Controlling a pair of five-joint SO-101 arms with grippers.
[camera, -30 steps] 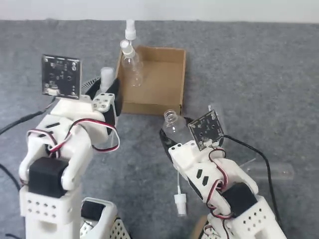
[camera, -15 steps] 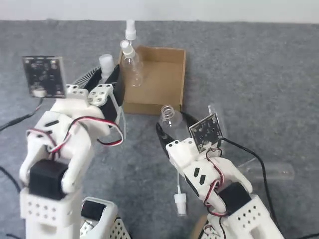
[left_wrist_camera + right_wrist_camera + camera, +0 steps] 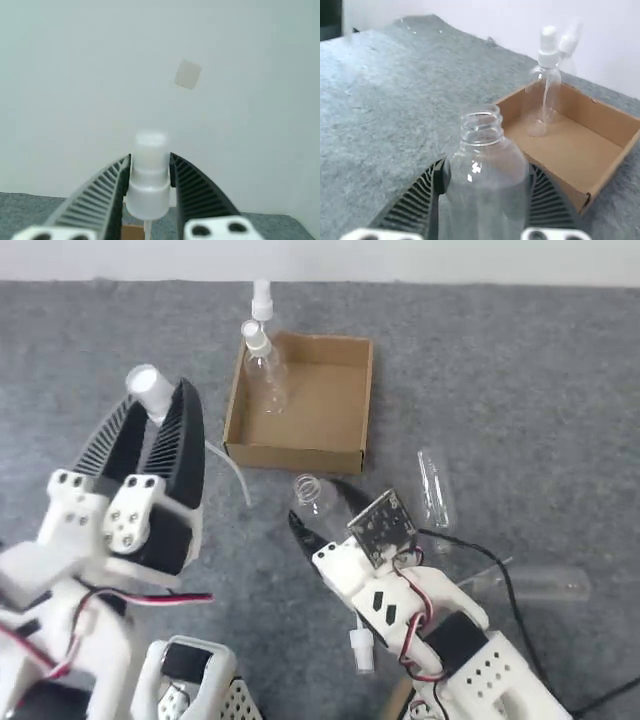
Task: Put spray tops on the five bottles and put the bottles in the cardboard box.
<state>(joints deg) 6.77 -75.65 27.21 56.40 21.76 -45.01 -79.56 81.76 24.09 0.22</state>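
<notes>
Grey felt across the whole table. Observed a cardboard box, open-topped, toward the far edge. Recorded one capped bottle upright inside its far-left corner and a second capped bottle close behind at the far wall; could not tell whether inside or outside. Found the left gripper raised well above the felt, fingers clamped on a white spray top, thin tube hanging below. Found the right gripper near the box's front wall, fingers closed round an open bottle, upright, neck uncapped. Noted two bare bottles lying flat to the right, apart from the box. Noted a loose spray top lying beside the right arm.
</notes>
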